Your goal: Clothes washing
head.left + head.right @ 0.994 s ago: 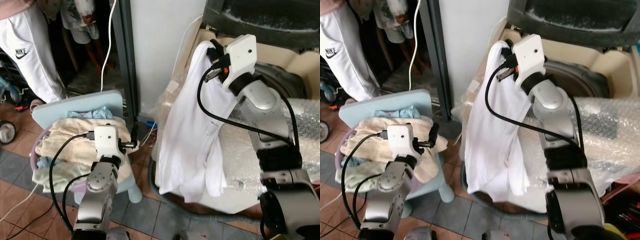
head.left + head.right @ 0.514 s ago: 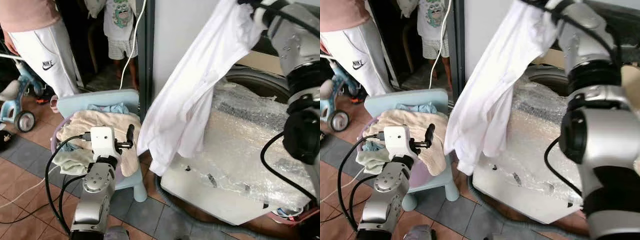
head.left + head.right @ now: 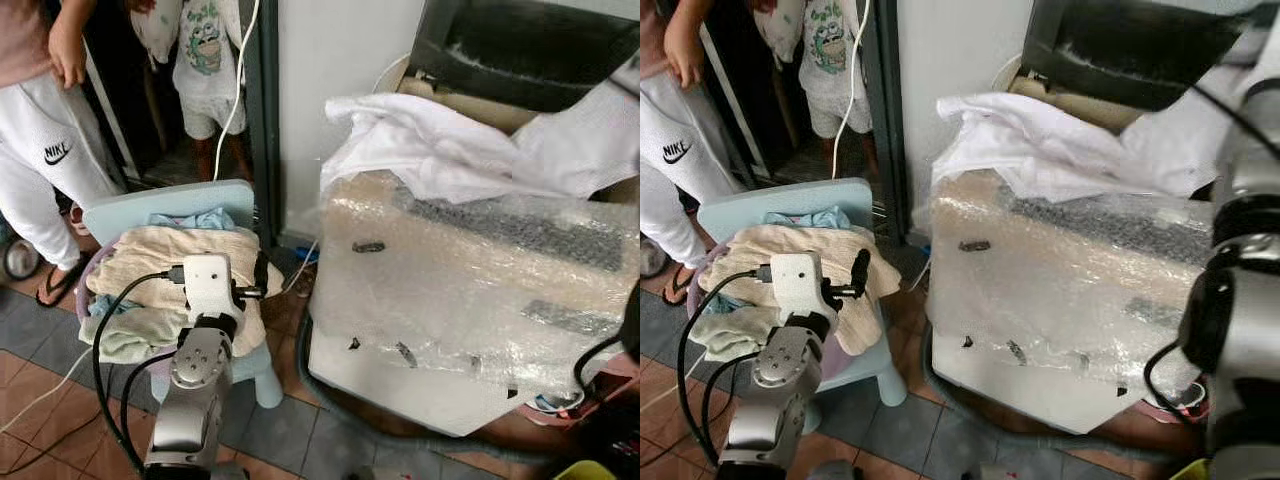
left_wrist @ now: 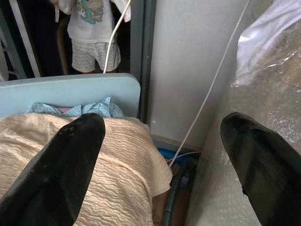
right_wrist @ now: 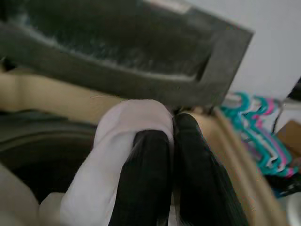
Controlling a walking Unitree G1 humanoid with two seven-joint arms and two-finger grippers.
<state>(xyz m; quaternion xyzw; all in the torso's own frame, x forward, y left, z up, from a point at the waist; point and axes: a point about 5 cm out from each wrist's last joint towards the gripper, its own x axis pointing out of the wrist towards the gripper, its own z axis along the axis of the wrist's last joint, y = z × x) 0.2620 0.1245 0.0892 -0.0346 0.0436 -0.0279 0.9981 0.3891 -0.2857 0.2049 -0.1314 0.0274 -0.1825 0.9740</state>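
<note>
The right gripper [image 5: 171, 136] is pinching a fold of the white garment [image 3: 450, 150] between its two black fingers [image 5: 146, 183], which are pressed close together around the cloth. In the right wrist view it is hanging in front of the dark raised lid [image 5: 117, 52] of the washing machine [image 3: 470, 290], with pink and teal hangers [image 5: 263, 136] showing blurred at the right edge. In the head views the garment is lying spread across the top of the machine in the upper right of the frame, draping over its upper left corner. The machine's body is wrapped in bubble wrap [image 3: 1080, 280].

The left gripper [image 4: 162, 155] is standing wide open, holding nothing, its fingers [image 4: 61, 174] well apart. It is hovering just above the pile of clothes [image 3: 160, 270], topped by a cream ribbed cloth, in the lower left of the frame. The pile is sitting in a basket on a pale blue chair [image 3: 170, 205], just beside the machine. A white cable [image 3: 235, 95] is hanging down along the grey door frame [image 3: 262, 120]. In the upper left of the frame two people are standing, one in white trousers [image 3: 45, 165] and one in a printed shirt [image 3: 205, 50].
</note>
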